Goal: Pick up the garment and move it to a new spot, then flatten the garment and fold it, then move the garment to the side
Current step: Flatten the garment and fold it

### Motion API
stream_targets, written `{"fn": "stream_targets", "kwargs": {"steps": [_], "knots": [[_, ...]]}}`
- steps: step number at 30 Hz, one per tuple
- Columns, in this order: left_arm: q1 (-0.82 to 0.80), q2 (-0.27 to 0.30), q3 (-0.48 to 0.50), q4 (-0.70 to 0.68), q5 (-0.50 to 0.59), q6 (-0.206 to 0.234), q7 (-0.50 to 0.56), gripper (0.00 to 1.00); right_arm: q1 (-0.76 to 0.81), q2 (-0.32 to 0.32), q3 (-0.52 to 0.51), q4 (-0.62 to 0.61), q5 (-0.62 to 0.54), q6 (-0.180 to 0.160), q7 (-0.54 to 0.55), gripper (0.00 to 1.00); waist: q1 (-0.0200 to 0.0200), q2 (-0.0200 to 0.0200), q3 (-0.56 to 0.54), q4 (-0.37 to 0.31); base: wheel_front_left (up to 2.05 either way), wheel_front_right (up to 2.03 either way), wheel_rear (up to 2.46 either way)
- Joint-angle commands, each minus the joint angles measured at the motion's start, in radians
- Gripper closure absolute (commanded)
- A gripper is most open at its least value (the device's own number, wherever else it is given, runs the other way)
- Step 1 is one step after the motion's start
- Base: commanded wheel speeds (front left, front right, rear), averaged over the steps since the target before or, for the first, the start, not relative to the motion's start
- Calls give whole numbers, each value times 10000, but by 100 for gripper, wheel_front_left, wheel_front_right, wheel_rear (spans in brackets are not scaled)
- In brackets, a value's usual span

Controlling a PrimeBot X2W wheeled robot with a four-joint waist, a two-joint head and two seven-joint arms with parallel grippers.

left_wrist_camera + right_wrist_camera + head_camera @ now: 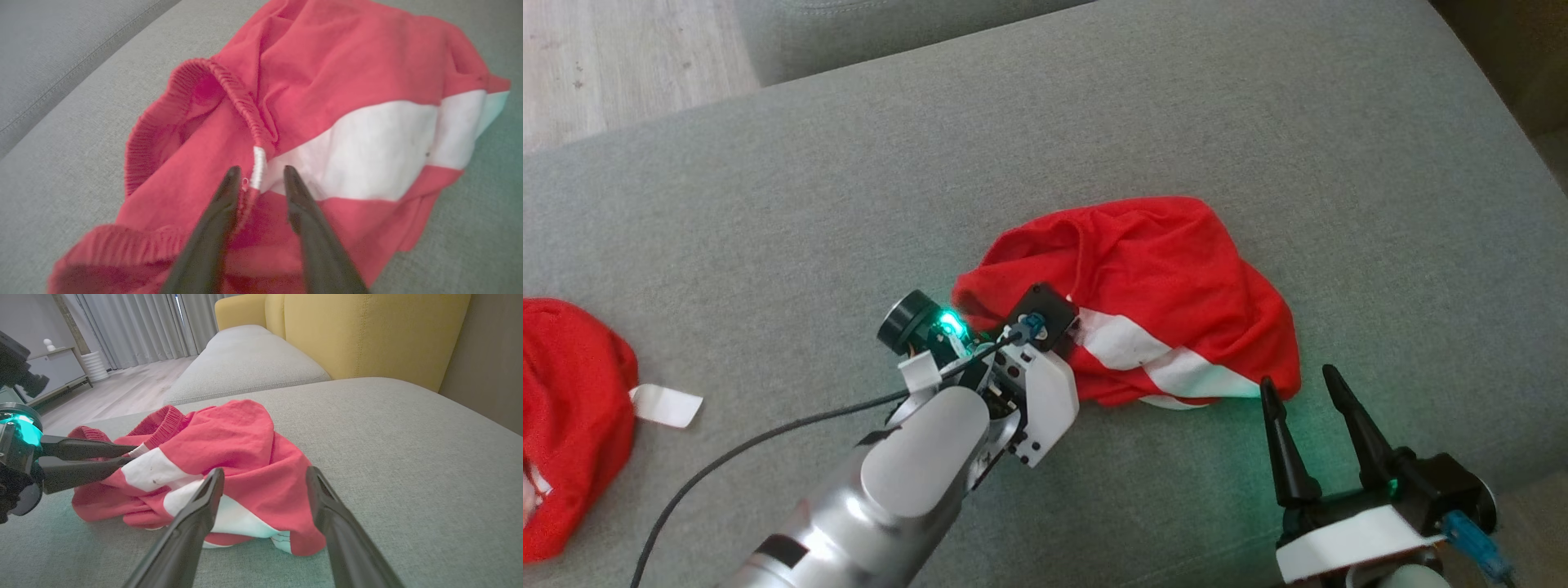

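- Grey upholstered seat [768, 204] forms the work surface, with a yellow backrest [367, 330] behind it and pale wood floor [621, 57] beyond its far edge.
- Garment [1143, 269]: a red piece with a white band, apparently shorts. It lies crumpled in a loose heap near the middle of the seat, toward the robot's right, and is not yet flattened or folded.
- Left gripper [260, 169]: fingers narrowly parted, straddling the ribbed elastic waistband [237, 98] at the heap's left edge. A gap shows beside the band, so the pinch does not look closed.
- Right gripper [1298, 377]: fingers spread wide and empty, with the tips just beside the garment's lower right hem.
- Second red cloth [572, 425], bearing a white tag [666, 406], lies well apart at the seat's left edge.
- Handling, as judged: light, limp fabric that will drape and sag from any single hold, and is neither fragile nor slippery. The waistband is the thickest, firmest line and likely offers the surest grasp. A second hold farther along the same band, or at a hem corner, would probably keep the cloth from bunching when carried and laid out.
- Risk, as judged: pinching several layers at once could leave the heap twisted on release.
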Motion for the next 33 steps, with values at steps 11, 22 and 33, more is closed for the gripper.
{"fn": "stream_targets", "kwargs": {"steps": [11,22,33], "knots": [[-839,7,5,-861,-2093,-744,-1055,100,-326,-83,310,-168,108,-7,-107,0,0,0,-320,-86,0,0,0],[-3581,7,-354,-2509,-6832,-871,-1043,100,221,-83,382,11,108,-7,-107,0,0,0,-1767,-367,0,0,0],[-3938,199,-1131,-973,-8464,-397,-1756,100,615,-83,63,-186,195,-7,-107,0,0,0,-2132,116,0,0,0]]}}
